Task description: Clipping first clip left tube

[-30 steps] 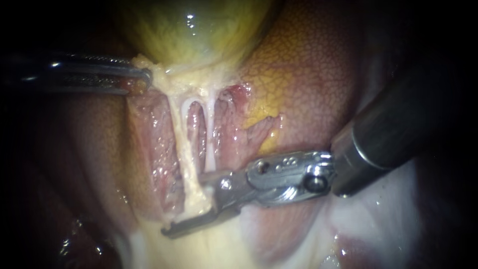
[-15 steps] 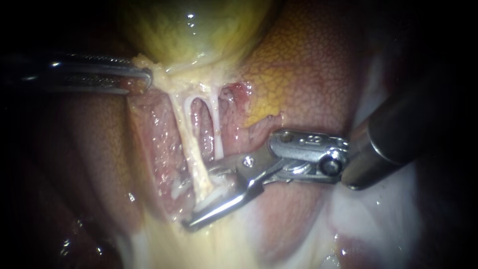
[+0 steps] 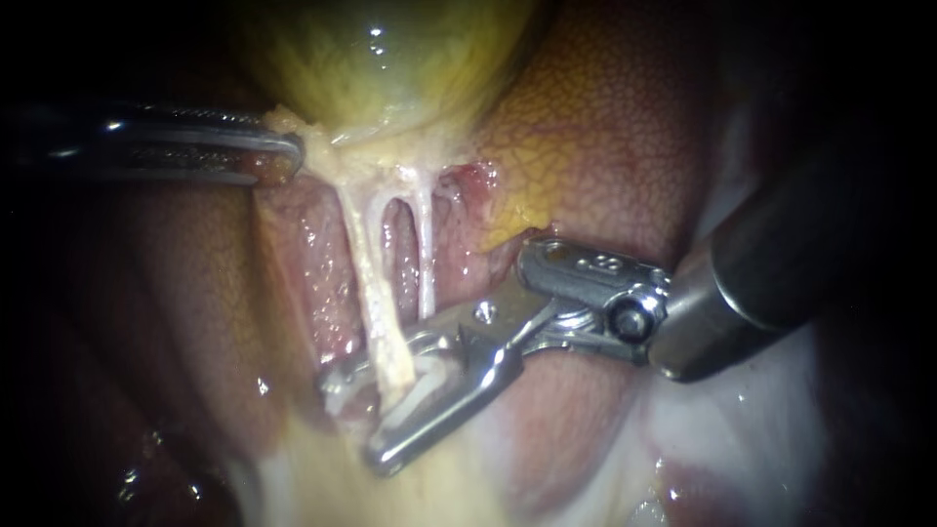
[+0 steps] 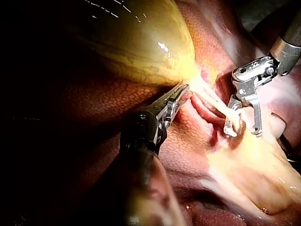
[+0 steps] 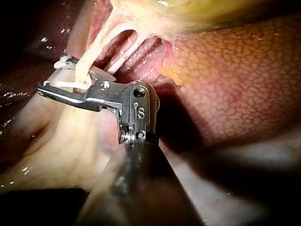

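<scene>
Endoscope view: right instrument's silver pincer [image 3: 356,420] stands open, straddling the pale yellow-white left tube [image 3: 369,283] near its lower end. Left instrument's grey pincer [image 3: 283,156] grips cream tissue [image 3: 322,146] under the glossy yellow-green gallbladder [image 3: 390,59].

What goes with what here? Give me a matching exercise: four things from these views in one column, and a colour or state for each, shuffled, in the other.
Things
1. gallbladder
2. liver
3. left instrument
4. right instrument

Colours or states
A. open, set around the left tube
B. yellow-green and glossy
C. shut on tissue at the gallbladder's base
D. reddish, with a fine net pattern

Pairs: 1-B, 2-D, 3-C, 4-A
</scene>
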You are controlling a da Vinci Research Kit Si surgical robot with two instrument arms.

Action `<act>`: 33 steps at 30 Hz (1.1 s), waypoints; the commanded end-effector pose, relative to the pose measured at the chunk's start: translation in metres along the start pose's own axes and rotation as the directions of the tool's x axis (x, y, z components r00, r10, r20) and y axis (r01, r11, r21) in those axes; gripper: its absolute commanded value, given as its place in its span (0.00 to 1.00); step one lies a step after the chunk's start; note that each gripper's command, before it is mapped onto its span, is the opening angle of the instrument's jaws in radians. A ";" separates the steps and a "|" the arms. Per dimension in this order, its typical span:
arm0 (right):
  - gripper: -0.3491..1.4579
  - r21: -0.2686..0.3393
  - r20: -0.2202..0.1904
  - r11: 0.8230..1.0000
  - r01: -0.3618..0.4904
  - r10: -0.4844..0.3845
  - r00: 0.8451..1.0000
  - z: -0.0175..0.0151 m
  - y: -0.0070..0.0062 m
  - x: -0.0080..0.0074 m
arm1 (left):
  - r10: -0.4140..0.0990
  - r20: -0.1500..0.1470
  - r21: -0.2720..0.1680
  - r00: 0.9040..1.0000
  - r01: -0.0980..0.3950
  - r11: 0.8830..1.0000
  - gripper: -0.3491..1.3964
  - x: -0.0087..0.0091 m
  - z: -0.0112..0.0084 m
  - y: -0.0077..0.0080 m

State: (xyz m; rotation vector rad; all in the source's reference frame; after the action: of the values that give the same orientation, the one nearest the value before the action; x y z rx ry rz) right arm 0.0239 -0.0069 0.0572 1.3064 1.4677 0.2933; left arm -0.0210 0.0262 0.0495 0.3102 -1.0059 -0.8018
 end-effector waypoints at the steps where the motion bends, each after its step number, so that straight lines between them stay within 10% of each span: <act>1: 0.44 0.006 0.004 1.000 -0.001 0.001 1.000 0.0003 -0.0003 0.0000 | 0.000 0.000 -0.001 1.000 0.000 1.000 0.00 0.0000 0.0000 0.0000; 14: 0.36 0.032 0.011 0.999 0.016 -0.017 1.000 0.0015 -0.0004 -0.0002 | 0.000 0.000 -0.001 1.000 0.000 1.000 0.00 0.0000 0.0000 0.0000; 23: 0.00 0.032 0.008 0.999 0.031 -0.031 0.999 0.0015 0.0005 -0.0004 | 0.000 0.000 0.000 1.000 0.000 1.000 0.00 0.0000 0.0000 0.0000; 33: 0.00 0.067 0.087 0.997 0.031 -0.036 0.996 0.0012 0.0021 -0.0011 | 0.000 0.000 0.000 1.000 0.000 1.000 0.00 0.0000 0.0000 0.0000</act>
State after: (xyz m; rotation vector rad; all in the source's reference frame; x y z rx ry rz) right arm 0.0258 -0.0075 0.0589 1.3302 1.4338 0.1623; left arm -0.0210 0.0262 0.0496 0.3100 -1.0053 -0.8026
